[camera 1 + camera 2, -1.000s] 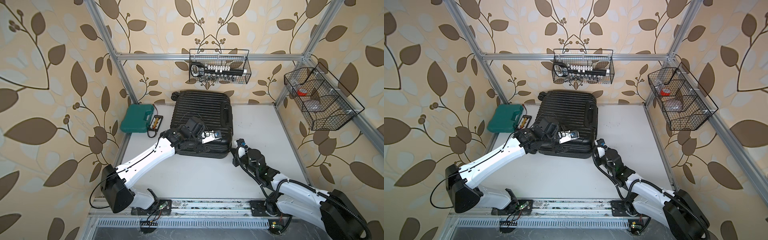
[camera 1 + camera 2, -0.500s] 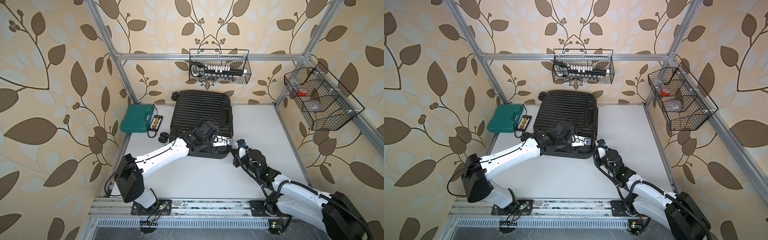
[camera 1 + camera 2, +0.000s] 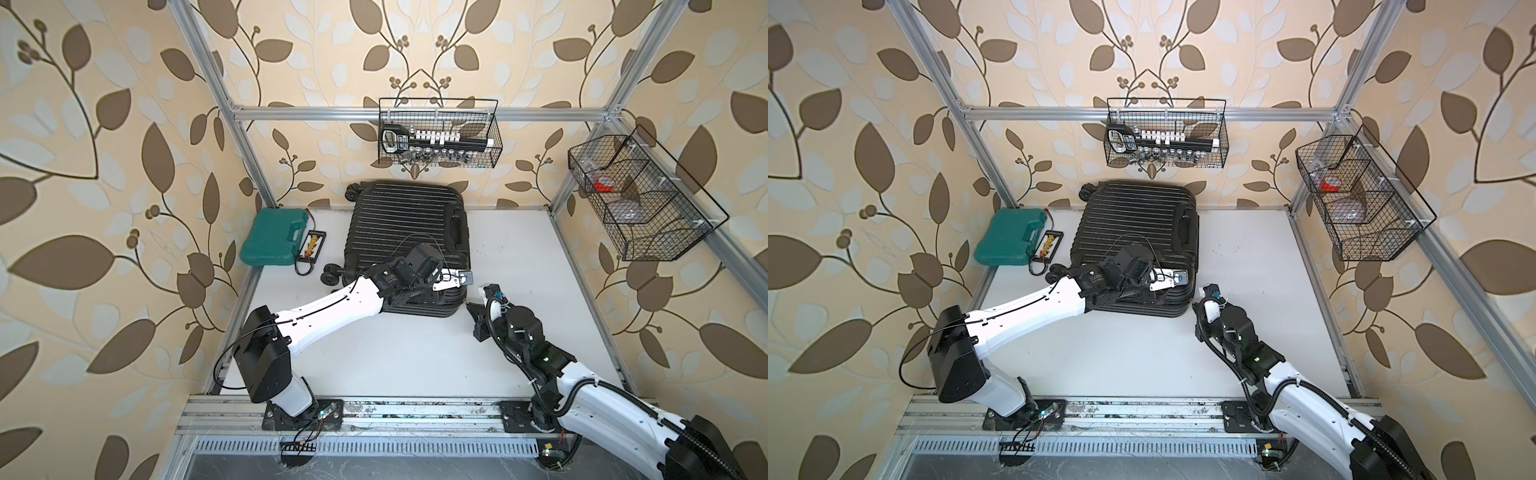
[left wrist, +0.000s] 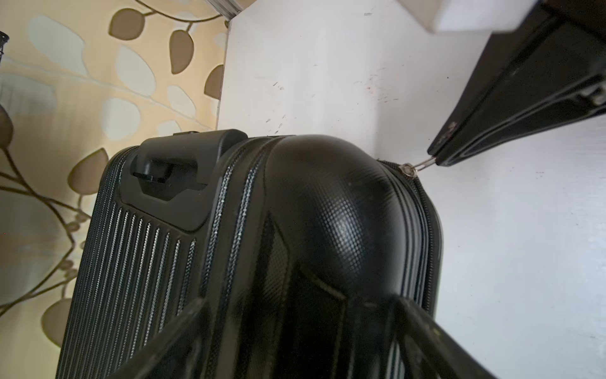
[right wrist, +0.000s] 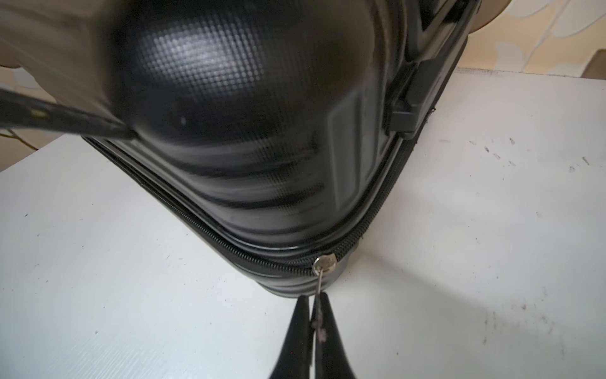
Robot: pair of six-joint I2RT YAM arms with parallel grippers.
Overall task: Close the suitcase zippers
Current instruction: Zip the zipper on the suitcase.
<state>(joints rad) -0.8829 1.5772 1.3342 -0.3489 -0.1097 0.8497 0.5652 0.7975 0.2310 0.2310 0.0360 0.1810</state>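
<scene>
- The right gripper (image 5: pixel 316 305) is clenched on the silvery pull tab (image 5: pixel 318 285), with the slider (image 5: pixel 324 264) just ahead of its tips at the suitcase (image 3: pixel 407 232) corner, apparently to drag the zipper track (image 5: pixel 229 249) shut.
- The left gripper (image 4: pixel 300 298) is released, its jaws spread astride that same rounded corner, probably bracing it.
- The left arm reaches across the suitcase; the right arm lies low over the table (image 3: pixel 415 353).

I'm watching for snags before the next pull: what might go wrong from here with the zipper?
1. The right gripper pinches only the thin end of the zipper pull tab with its tips, so a hard tug may slip it free.
2. The slider sits at a rounded corner of the suitcase, where it may bind and drag the case along. The open left gripper appears only to rest on it.
</scene>
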